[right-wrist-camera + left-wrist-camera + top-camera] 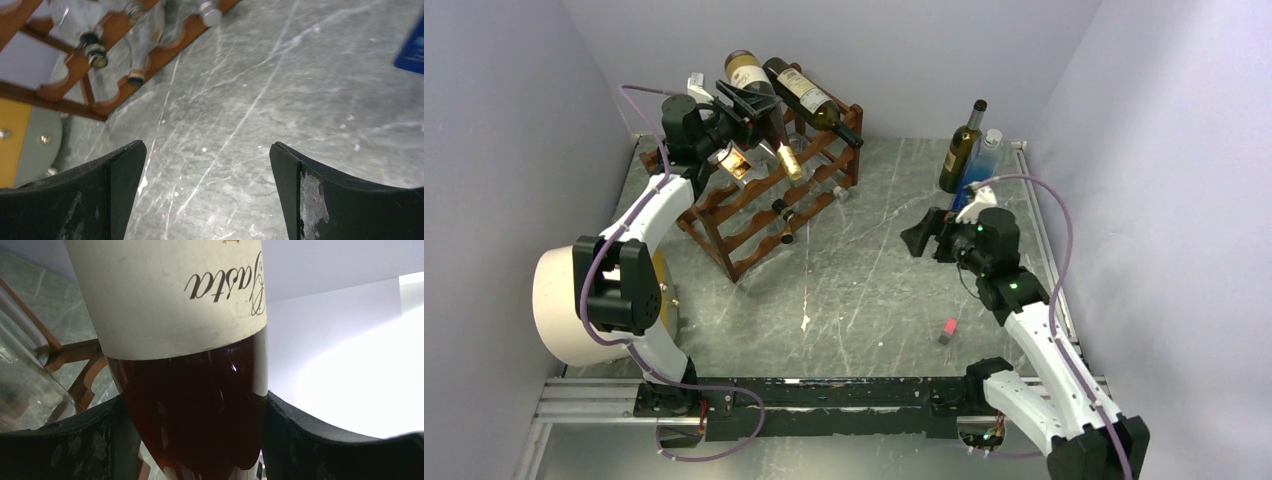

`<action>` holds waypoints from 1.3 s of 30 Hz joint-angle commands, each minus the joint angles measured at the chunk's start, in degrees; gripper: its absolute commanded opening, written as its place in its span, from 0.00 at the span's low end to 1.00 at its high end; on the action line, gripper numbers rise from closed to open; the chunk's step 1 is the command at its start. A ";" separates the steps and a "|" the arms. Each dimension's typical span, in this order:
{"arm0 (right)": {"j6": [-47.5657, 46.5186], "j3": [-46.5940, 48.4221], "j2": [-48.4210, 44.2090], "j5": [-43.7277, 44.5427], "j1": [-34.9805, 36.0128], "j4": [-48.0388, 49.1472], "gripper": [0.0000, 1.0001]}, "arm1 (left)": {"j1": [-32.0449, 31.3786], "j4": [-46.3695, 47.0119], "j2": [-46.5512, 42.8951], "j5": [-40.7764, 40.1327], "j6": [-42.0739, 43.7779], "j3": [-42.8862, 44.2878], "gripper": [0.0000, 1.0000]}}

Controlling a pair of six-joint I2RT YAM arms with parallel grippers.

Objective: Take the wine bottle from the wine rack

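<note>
The reddish-brown wine rack stands at the back left with several bottles in its tiers. My left gripper is shut on a dark wine bottle with a cream label at the rack's top. The bottle tilts, base up and gold-capped neck down toward the rack. In the left wrist view the bottle fills the gap between both fingers, with a rack rail behind. My right gripper is open and empty over the table; it also shows in the right wrist view.
A second labelled bottle lies on the rack's top. A green bottle and a clear blue-labelled bottle stand at the back right. A small pink object lies near front. A white round drum sits at left.
</note>
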 commanded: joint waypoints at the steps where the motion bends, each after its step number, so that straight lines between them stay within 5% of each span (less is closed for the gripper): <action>1: -4.74 2.21 0.94 6.35 11.18 5.68 1.00 | 0.50 16.63 -7.59 1.49 1.38 2.14 0.07; 4: -8.47 2.17 2.63 12.34 21.19 11.37 1.00 | 0.51 16.90 -8.15 1.58 1.05 1.29 0.07; 9: -17.49 6.41 10.18 14.41 28.36 17.02 1.00 | 0.59 16.39 -8.77 3.19 0.24 0.73 0.07; 17: -33.17 9.70 15.54 9.97 29.15 27.72 1.00 | 1.55 16.05 -11.12 4.89 0.21 -1.53 0.07; 28: -32.96 12.88 19.81 8.76 29.14 26.75 1.00 | 3.18 19.55 -10.44 6.20 -0.55 -3.82 0.07; 39: -43.41 15.49 20.80 1.85 29.71 26.15 0.96 | 3.57 18.65 -13.25 9.28 -2.00 -5.60 0.07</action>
